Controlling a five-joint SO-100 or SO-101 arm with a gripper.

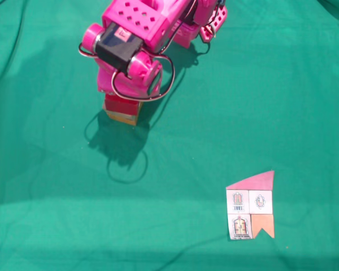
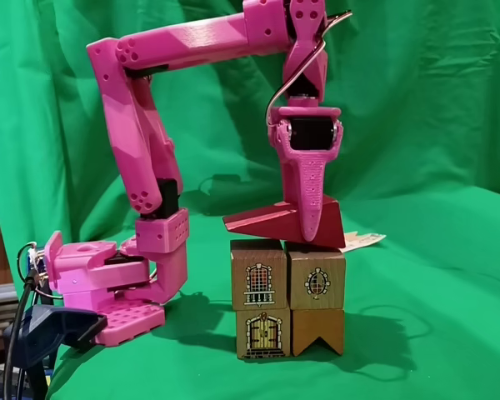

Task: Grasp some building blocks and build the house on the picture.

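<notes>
Pink gripper (image 2: 311,233) is clamped on the dark red roof block (image 2: 271,223), which rests slanted on top of the stack, likely so the slope matches the card's roof. Under it are four tan cubes (image 2: 288,308), two over two, with window and door prints and a notched orange face at lower right. The stack sits near the arm base, left of centre on the green cloth (image 1: 271,84). The picture card (image 1: 251,206) lies well apart, near right in the top-down fixed view. From above, the arm hides most of the stack; only a red and tan edge (image 1: 121,110) peeks out.
</notes>
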